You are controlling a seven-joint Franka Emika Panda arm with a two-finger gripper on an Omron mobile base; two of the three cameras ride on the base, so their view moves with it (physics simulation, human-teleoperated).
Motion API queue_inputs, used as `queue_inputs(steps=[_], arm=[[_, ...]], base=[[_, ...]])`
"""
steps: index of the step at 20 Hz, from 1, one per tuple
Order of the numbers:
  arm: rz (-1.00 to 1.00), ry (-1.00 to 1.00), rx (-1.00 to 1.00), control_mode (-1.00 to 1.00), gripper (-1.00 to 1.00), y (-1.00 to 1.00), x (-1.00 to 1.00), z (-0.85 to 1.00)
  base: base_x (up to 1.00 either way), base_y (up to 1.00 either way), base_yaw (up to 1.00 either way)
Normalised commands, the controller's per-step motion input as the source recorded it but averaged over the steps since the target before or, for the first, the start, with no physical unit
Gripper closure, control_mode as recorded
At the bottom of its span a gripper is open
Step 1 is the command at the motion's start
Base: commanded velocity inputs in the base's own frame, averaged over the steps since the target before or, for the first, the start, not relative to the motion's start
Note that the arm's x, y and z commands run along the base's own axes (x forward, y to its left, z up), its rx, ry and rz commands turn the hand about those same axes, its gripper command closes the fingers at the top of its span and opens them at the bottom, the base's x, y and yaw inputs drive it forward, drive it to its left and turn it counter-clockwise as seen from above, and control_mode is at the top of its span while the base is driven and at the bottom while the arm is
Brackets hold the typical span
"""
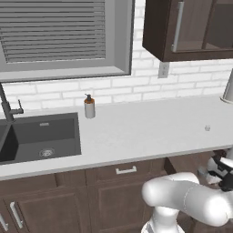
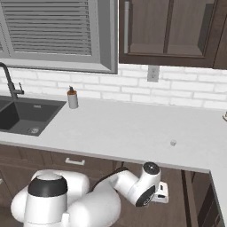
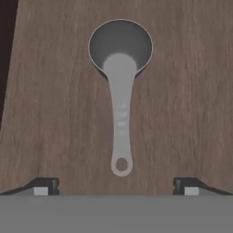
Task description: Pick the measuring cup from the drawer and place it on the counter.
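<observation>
Pincer [image 3: 116,187] is spread wide, holding nothing, right over the drawer [image 3: 54,113] with its plain brown wood floor. The measuring cup [image 3: 120,59] lies flat there: grey metal bowl, thin handle with a hole. Further off, pale tabletop [image 1: 136,132], dark sink [image 1: 38,136], soap bottle [image 1: 89,106], white brick wall.

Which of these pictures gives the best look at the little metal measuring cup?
The hand view: the measuring cup lies flat on the drawer floor, bowl and handle fully visible. In both base views I cannot make it out.
</observation>
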Motion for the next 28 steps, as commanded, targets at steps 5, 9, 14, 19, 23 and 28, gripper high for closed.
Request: queue_inputs(steps=[5,9,14,19,23,28], arm=[[0.00,-0.09,0.00,-1.00,-1.00,0.00,0.26,-0.21],[0.00,0.00,0.00,-1.00,-1.00,0.00,0.45,-0.27],[0.00,0.05,0.00,-1.00,-1.00,-0.06,0.10,-0.08],[0.00,0.04,0.00,-1.00,-1.00,-0.19,0.06,-0.15],[0.00,0.00,0.00,-1.00,-1.00,-0.21,0.10,-0.30],[0.00,0.00,0.00,-1.00,-1.00,-0.19,0.04,-0.38]], base=[[0.00,0.00,0.00],[0.00,0.00,0.00],[0.00,0.00,0.00],[0.00,0.00,0.00],[0.00,0.00,0.00],[0.00,0.00,0.00]])
